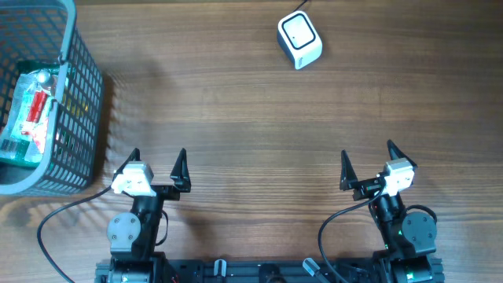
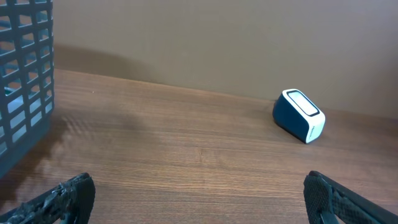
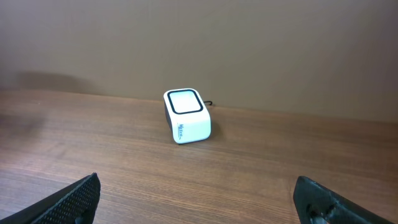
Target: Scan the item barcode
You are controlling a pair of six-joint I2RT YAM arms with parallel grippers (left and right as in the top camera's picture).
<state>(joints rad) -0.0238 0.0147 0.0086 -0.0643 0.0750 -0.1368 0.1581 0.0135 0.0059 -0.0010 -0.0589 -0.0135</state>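
Note:
A packaged item (image 1: 30,114) with red and green print lies inside the grey-blue mesh basket (image 1: 82,118) at the far left. The white barcode scanner (image 1: 299,40) with a dark-framed window sits at the back of the table, seen too in the left wrist view as the scanner (image 2: 300,116) and in the right wrist view as the scanner (image 3: 186,116). My left gripper (image 1: 154,159) is open near the front edge, right of the basket, holding nothing. My right gripper (image 1: 368,153) is open at the front right, with only bare wood between its fingers.
The basket wall (image 2: 25,74) rises at the left of the left wrist view. A thin cable (image 3: 210,103) leaves the scanner's back. Black arm cables (image 1: 59,216) trail along the front edge. Wooden tabletop (image 1: 236,126) lies between the grippers and the scanner.

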